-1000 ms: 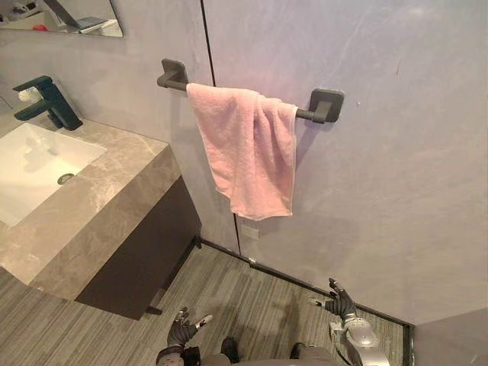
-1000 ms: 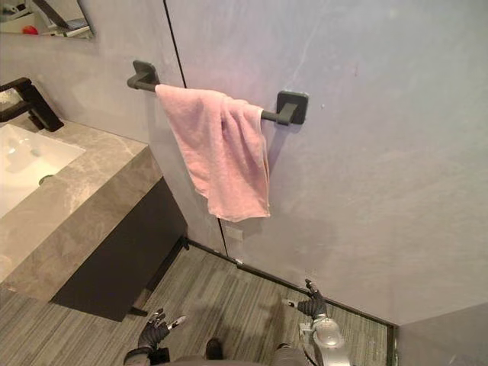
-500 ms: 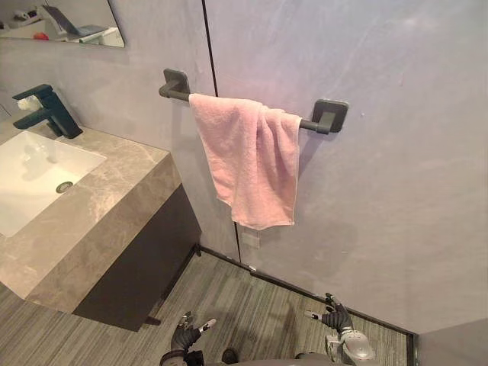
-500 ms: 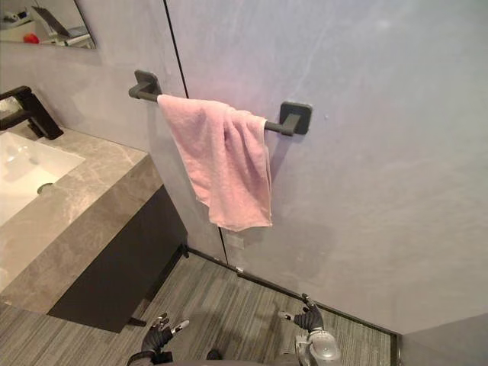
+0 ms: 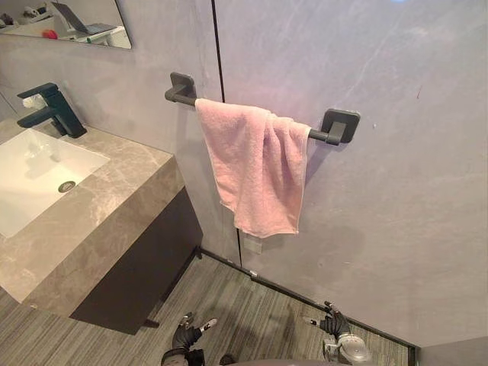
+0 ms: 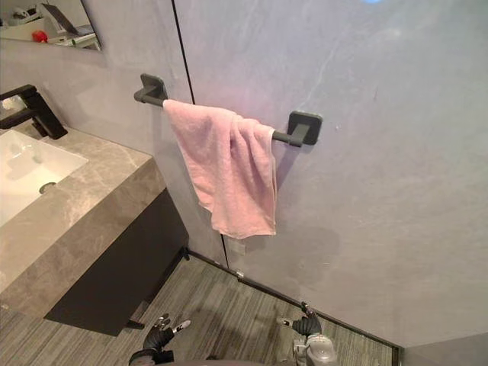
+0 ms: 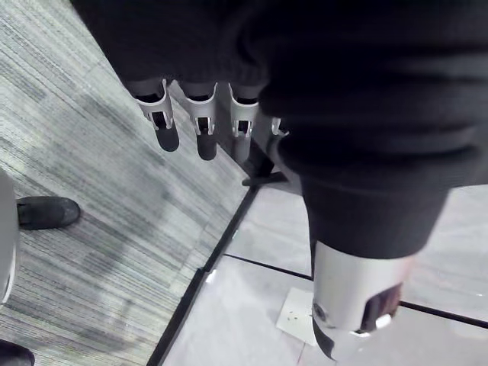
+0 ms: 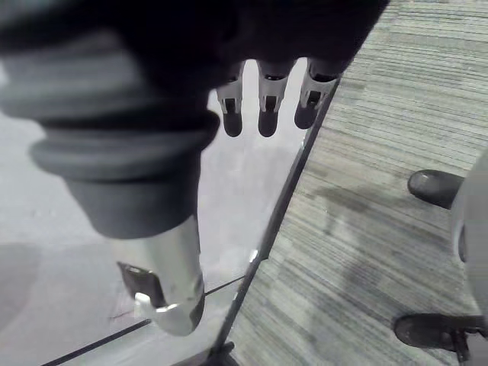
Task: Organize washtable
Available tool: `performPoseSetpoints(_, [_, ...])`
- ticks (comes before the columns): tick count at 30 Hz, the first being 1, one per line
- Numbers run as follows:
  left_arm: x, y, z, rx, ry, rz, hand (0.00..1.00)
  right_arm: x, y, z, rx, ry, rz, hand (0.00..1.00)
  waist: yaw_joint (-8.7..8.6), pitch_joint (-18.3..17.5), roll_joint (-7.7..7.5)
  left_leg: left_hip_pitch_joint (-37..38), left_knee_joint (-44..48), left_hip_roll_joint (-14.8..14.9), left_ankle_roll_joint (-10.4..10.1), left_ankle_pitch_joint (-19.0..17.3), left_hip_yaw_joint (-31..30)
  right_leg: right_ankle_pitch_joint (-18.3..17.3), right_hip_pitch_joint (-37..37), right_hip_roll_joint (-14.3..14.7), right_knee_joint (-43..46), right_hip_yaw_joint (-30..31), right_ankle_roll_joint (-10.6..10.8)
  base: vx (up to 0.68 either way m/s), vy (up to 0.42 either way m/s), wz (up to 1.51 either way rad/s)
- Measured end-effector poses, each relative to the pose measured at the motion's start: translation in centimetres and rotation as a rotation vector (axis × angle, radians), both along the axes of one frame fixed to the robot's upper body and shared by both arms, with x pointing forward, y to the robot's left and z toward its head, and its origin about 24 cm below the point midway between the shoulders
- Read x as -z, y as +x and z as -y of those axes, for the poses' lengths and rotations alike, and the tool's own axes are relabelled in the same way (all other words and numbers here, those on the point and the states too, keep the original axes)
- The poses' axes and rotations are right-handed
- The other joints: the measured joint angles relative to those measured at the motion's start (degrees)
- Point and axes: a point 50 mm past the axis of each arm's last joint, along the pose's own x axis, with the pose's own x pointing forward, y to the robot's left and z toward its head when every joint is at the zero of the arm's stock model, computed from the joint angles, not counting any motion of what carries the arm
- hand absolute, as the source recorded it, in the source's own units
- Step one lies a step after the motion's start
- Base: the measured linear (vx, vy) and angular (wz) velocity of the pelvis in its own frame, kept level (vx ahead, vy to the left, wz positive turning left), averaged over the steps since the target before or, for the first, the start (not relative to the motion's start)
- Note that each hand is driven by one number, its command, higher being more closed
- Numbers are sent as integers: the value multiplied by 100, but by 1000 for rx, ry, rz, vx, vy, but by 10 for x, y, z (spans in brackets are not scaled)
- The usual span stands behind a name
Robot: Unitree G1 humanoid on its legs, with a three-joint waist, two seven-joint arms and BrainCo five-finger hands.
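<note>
Dangling low over the striped grey floor (image 5: 252, 305), my left hand (image 5: 185, 333) and right hand (image 5: 333, 326) are both slack and spread, carrying nothing, so I judge the main risk a blind upward reach clipping the square edge of the washtable (image 5: 114, 191), a veined beige marble slab on a dark cabinet (image 5: 145, 259) to my left. Farther off, the soft pink terry towel (image 5: 255, 171) drapes bunched and lopsided over a matte dark bar (image 5: 320, 136) on the smooth grey wall (image 5: 396, 191); a careless tug could drag it off.
</note>
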Motion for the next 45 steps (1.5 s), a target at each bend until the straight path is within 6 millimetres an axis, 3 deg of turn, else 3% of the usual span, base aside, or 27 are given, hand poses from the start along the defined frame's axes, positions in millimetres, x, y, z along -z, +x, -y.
performPoseSetpoints(4, [1, -7, -4, -15, 5, -17, 0, 6, -12, 5, 82, 12, -47, 0, 18, -27, -29, 42, 4, 71, -72, -20, -90, 14, 122, 84, -156, -19, -18, 51, -55, 1])
performPoseSetpoints(10, [0, -5, -6, -14, 8, -9, 0, 4, -11, 16, 116, -5, -40, 0, 116, 1, -75, -52, 37, 81, -188, 58, -455, -2, 183, 197, -160, -174, -50, 11, -40, 24])
performPoseSetpoints(13, [-4, 3, -9, -16, 16, 25, 0, -3, 10, 22, 115, -27, 16, 0, 139, 159, -55, -427, 48, 74, -231, 285, -816, -80, -110, 190, 45, -375, -159, -105, -34, 63])
performPoseSetpoints(15, [-10, 20, -8, -43, 12, 83, 0, -17, 42, 29, 115, -49, 118, 0, 161, 572, 32, -887, 49, 87, -292, 622, -1270, -260, -548, 137, 484, -747, -275, -176, -58, 101])
performPoseSetpoints(17, [-15, 27, -7, -49, 9, 117, 0, -26, 56, 32, 126, -61, 171, 0, 190, 751, 77, -1138, 48, 61, -384, 873, -1454, -440, -799, 24, 845, -971, -342, -217, -47, 96])
performPoseSetpoints(18, [-20, 35, -3, -60, 1, 158, 0, -34, 68, 34, 137, -74, 222, 0, 258, 819, 53, -1563, 46, -80, -533, 1444, -1595, -562, -1131, -189, 1145, -1270, -432, -250, -31, 111])
performPoseSetpoints(19, [-26, 45, -2, -54, -1, 202, 0, -40, 74, 35, 145, -84, 261, 0, 363, 848, 5, -1869, 180, -124, -590, 1622, -1443, -500, -1315, -374, 1124, -1537, -567, -252, -37, 104])
performPoseSetpoints(20, [-27, 46, -1, -56, -4, 210, 0, -43, 78, 36, 146, -85, 280, 0, 437, 865, -15, -2016, 586, -124, -401, 1369, -1099, -445, -1369, -420, 1109, -1588, -602, -201, -64, 78])
performPoseSetpoints(21, [-30, 49, 0, -54, -7, 225, 0, -50, 83, 37, 149, -90, 327, 0, 438, 882, -52, -2297, 1858, -66, 97, 490, -427, -352, -1353, -526, 1056, -1792, -598, -137, -61, 72])
performPoseSetpoints(22, [-29, 48, 2, -50, -11, 223, 0, -51, 82, 37, 153, -91, 340, 0, 442, 881, -51, -2245, 2741, 75, 156, -226, 95, -249, -1291, -616, 1022, -1998, -547, -117, -48, 83])
performPoseSetpoints(24, [-28, 49, 9, -33, -28, 222, 0, -49, 76, 40, 166, -94, 326, 0, 381, 857, -8, -1763, 3205, 427, 32, -792, 777, -155, -1219, -699, 990, -2256, -516, -146, 84, 89])
performPoseSetpoints(26, [-28, 50, 18, 8, -44, 220, 0, -48, 74, 46, 199, -99, 319, 0, 157, 792, 104, -1314, 3066, 843, -81, -962, 1449, -131, -1206, -913, 1236, -2707, -481, -134, 179, 128])
performPoseSetpoints(27, [-28, 55, 23, 36, -51, 221, 0, -46, 71, 52, 239, -105, 305, 0, 85, 808, 111, -1170, 2663, 770, -200, -918, 1655, -136, -1212, -1128, 1534, -2962, -470, -57, 157, 117])
performPoseSetpoints(28, [-28, 57, 25, 48, -50, 222, 0, -44, 67, 56, 267, -106, 290, 0, 82, 809, 88, -1088, 2517, 696, -197, -921, 1808, -136, -1204, -1230, 1708, -3049, -471, -106, 318, 158])
performPoseSetpoints(29, [-31, 63, 30, 86, -51, 238, 0, -39, 56, 62, 288, -118, 255, 0, 25, 811, 134, -911, 2081, 518, -140, -949, 1751, -277, -1256, -1519, 2286, -3103, -333, -179, 347, 125])
performPoseSetpoints(30, [-32, 64, 29, 97, -43, 244, 0, -38, 57, 59, 280, -110, 249, 0, 34, 852, 252, -842, 1854, 527, -99, -973, 1595, -465, -1318, -1275, 2018, -2924, -11, -200, 287, 124])
performPoseSetpoints(31, [-32, 64, 21, 103, -19, 237, 0, -39, 61, 54, 269, -98, 257, 0, 20, 840, 218, -829, 1682, 479, -27, -922, 1462, -432, -1332, -1036, 1602, -2741, -28, -205, 93, 72])
performPoseSetpoints(32, [-32, 65, 16, 109, -4, 234, 0, -39, 63, 51, 258, -95, 259, 0, -6, 852, 184, -811, 1599, 403, 8, -876, 1390, -289, -1334, -960, 1375, -2664, -151, -168, 12, 100])
performPoseSetpoints(33, [-33, 66, 10, 122, 21, 234, 0, -38, 62, 51, 258, -93, 257, 0, -52, 834, 92, -773, 1509, 199, 15, -850, 1165, 152, -1284, -884, 1136, -2424, -417, -146, 7, 118])
performPoseSetpoints(35, [-29, 60, 11, 130, 21, 212, 0, -37, 57, 57, 255, -111, 241, 0, -88, 820, 242, -764, 1393, 164, 23, -782, 845, 471, -1194, -780, 1132, -1722, -515, -149, 25, 99])
performPoseSetpoints(36, [-26, 52, 10, 135, 18, 190, 0, -36, 55, 56, 244, -108, 233, 0, -117, 814, 337, -743, 1248, 92, 73, -750, 549, 476, -1257, -704, 1227, -747, -512, -172, 29, 89])
performPoseSetpoints(37, [-23, 45, 7, 132, 20, 168, 0, -33, 51, 52, 229, -92, 217, 0, -163, 814, 342, -759, 1113, 13, 76, -677, 274, 402, -1394, -643, 1426, 273, -503, -119, -2, 101])
performPoseSetpoints(38, [-21, 41, 6, 132, 23, 154, 0, -31, 48, 51, 228, -85, 206, 0, -173, 818, 335, -763, 1065, -19, 120, -629, 114, 337, -1432, -602, 1540, 726, -454, -75, -102, 154])
performPoseSetpoints(39, [-18, 35, -1, 137, 41, 124, 0, -22, 32, 44, 237, -63, 159, 0, -193, 827, 173, -773, 1046, -136, 130, -521, -473, -142, -1376, -449, 1743, 1845, -414, -18, -133, 148])
performPoseSetpoints(41, [-17, 34, -7, 144, 65, 114, 0, -15, 17, 37, 242, -42, 118, 0, -193, 814, -21, -877, 1105, -256, 89, -460, -854, -663, -1239, -347, 1649, 2316, -426, 4, -177, 144])
performPoseSetpoints(42, [-17, 34, -11, 145, 78, 107, 0, -11, 8, 33, 244, -27, 94, 0, -193, 823, -186, -1000, 1191, -412, 34, -411, -1107, -1028, -1113, -326, 1568, 2507, -115, -22, -214, 155])
performPoseSetpoints(45, [-17, 34, -9, 110, 63, 112, 0, -7, -7, 31, 285, -10, 66, 0, -168, 830, -227, -1173, 1305, -376, -46, -342, -1460, -1366, -1077, -87, 1887, 2478, -56, -10, -192, 127])
